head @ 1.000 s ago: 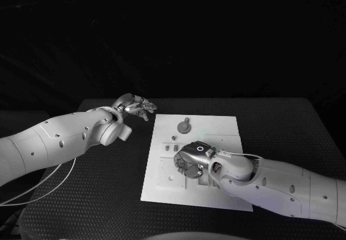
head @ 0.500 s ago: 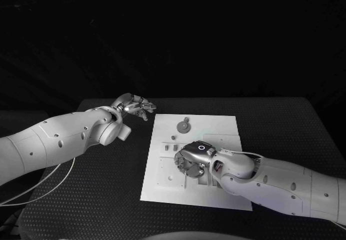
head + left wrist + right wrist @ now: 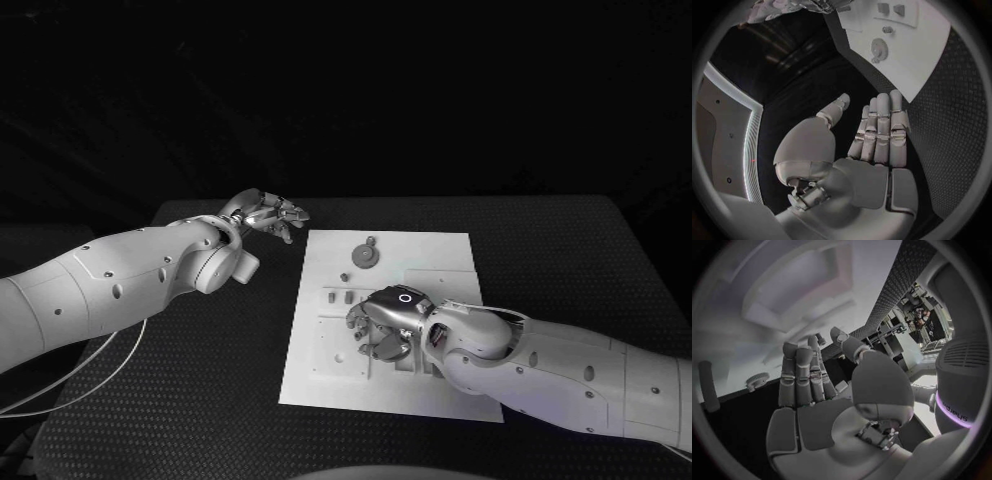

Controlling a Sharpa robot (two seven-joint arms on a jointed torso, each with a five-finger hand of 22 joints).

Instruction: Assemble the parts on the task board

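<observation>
Here the right hand's fingers lie curled and side by side, thumb apart, holding nothing — the right hand hovers palm-down over the middle of the task board at frame centre. The left hand, upper left off the board's corner, has its fingers extended and empty. A round part lies near the board's top edge — smaller parts sit just beside the right hand.

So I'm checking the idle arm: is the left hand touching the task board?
Apart. In the head view the left hand sits off the task board, with black table between them; the left wrist view shows its fingers straight and empty.
</observation>
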